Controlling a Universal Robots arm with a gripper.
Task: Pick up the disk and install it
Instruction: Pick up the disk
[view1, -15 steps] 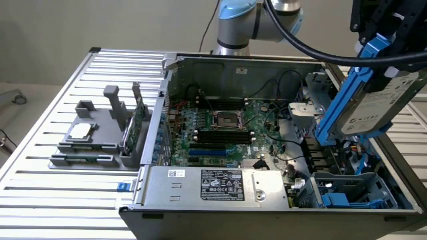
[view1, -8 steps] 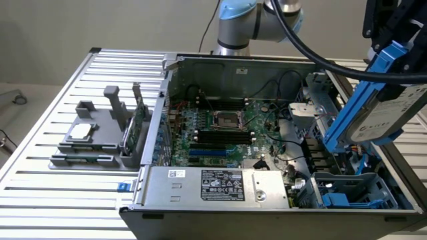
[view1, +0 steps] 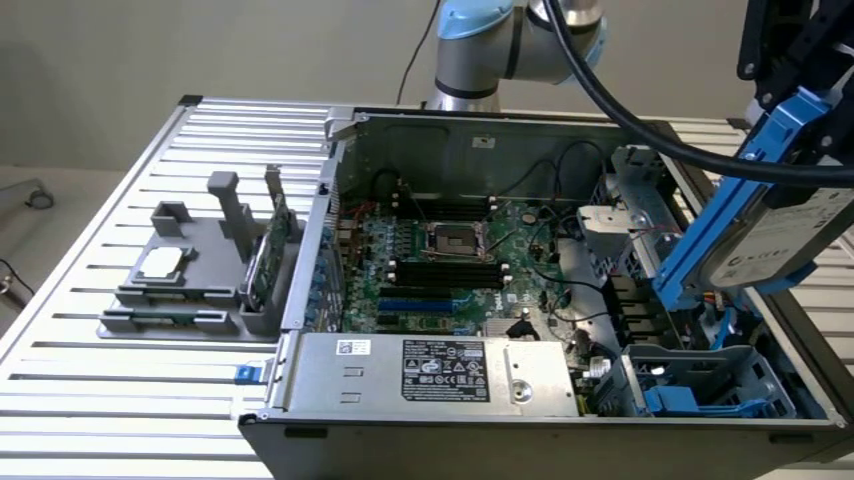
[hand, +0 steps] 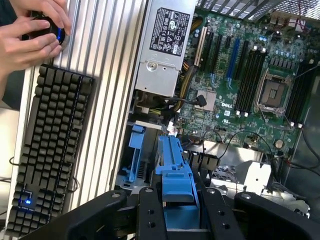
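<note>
Disk (view1: 781, 235) hangs tilted above the computer case (view1: 467, 130) at the exterior view's right, its blue carrier clamped in the end effector (view1: 798, 95). Sound handling appears to require squaring the carrier with the drive bay (view1: 707, 378) below. Clearance is tight: a black cable (view1: 638, 128) crosses close by, and the side wall (view1: 801, 340) sits just beneath.

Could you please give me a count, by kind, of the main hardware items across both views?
disk: 1
computer case: 1
power supply: 1
keyboard: 1
grey fixture: 1
Total: 5
</note>
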